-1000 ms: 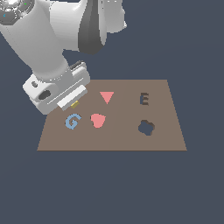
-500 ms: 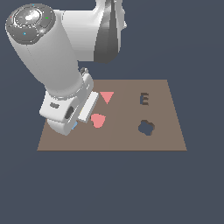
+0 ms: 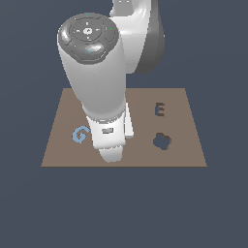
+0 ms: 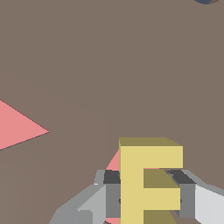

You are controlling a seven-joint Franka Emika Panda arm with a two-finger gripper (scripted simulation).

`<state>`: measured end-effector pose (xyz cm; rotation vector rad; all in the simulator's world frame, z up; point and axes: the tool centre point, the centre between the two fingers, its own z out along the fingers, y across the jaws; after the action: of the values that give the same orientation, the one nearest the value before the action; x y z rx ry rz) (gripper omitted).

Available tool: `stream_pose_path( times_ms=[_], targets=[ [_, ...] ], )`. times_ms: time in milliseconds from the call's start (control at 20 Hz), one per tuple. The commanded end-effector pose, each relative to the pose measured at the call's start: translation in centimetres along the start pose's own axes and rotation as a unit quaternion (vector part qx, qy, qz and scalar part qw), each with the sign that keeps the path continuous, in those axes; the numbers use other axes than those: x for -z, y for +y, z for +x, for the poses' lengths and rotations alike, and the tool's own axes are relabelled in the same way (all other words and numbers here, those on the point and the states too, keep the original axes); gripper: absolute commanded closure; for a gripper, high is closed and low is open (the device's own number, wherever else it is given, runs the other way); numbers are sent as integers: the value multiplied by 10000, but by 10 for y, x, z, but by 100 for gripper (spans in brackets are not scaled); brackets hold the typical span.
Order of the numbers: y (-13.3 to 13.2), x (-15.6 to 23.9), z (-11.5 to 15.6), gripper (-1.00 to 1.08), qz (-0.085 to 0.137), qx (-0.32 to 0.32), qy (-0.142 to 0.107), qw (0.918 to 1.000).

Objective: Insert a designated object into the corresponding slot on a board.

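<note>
Gripping the yellow E block between both fingers, the tool hangs above the board; no writing shows.

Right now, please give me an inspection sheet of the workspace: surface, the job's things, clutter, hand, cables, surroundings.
Surface: flat brown board; the arm hides its middle in the exterior view.
Job's things: yellow E block sits between the hand's fingers; the E slot is dark and unfilled, toward the exterior view's right.
Clutter: blue G on the board; flower-shaped cutout in front of the E slot; pink triangle and part of another pink piece, seen in the wrist view.
Hand: hand shut on the yellow E block.
Cables: nothing seen.
Surroundings: plain dark background, nothing seen.
</note>
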<state>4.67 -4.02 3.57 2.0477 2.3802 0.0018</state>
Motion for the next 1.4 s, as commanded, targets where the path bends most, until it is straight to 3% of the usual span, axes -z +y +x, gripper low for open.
stream_pose_path(
  times_ms=[0,250,450,600,1050,1350],
  targets=[
    [5,1,19,108,-2,593,-1,9982],
    [7,2,58,108,-3,1742,0,9847],
    [2,2,89,108,-3,2658,2,9640],
    [-6,3,112,108,-3,3346,3,9424],
    [-41,4,163,108,1,4981,6,8671],
    [-60,5,178,108,3,5574,8,8302]
  ],
)
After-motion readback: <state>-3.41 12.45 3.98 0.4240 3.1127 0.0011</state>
